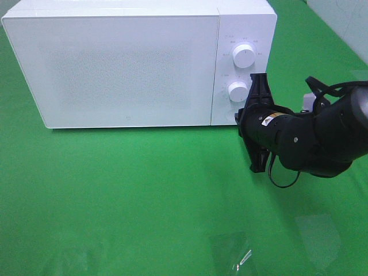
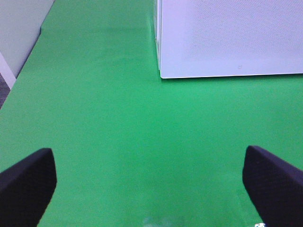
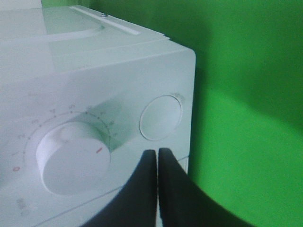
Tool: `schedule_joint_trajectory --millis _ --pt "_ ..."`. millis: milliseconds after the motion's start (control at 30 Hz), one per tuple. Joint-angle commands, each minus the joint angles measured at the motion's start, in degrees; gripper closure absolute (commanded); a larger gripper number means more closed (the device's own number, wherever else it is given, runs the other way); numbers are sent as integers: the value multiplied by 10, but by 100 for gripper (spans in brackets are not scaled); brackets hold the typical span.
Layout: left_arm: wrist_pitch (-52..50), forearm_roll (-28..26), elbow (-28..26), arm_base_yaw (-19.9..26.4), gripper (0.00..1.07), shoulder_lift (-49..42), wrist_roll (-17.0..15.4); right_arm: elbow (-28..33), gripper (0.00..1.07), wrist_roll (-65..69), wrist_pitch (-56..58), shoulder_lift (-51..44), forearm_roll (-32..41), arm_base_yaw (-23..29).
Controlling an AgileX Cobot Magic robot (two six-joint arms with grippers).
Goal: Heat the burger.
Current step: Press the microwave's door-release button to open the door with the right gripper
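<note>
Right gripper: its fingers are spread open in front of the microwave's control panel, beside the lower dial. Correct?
Not quite: the right gripper has its fingers pressed together, not spread, as the right wrist view shows. It is in front of the microwave's control panel, beside the lower dial.

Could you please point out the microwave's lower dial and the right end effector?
lower dial (image 1: 237, 91): exterior high view, knob face.
right end effector (image 3: 157, 153): right wrist view, between shut fingertips.

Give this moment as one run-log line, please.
microwave: door closed | burger: not visible | right gripper: jaws shut, near round button | left gripper: jaws open, empty, above green cloth
</note>
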Motion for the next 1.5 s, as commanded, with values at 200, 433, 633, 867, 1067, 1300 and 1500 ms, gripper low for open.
schedule_joint_trajectory --millis 200,433,633,867,1067,1300,1500 --pt "-2 -4 2 0 7 -13 -1 -37 107 1 9 31 -18 -11" --pt "-2 -4 2 0 7 -13 -1 -58 107 1 3 54 -17 -14" --pt "-2 -4 2 0 7 -13 -1 -68 107 2 -8 70 -17 -14" --pt "-2 -4 2 0 7 -13 -1 -81 107 3 -17 79 -17 -14" --pt "-2 -3 2 0 7 -13 -1 -86 107 -30 -30 81 13 -14" --pt "-2 -3 2 0 7 -13 -1 -86 107 -33 -33 85 18 -22" --pt "-2 -3 2 0 7 -13 -1 -95 107 -32 -53 98 15 -26"
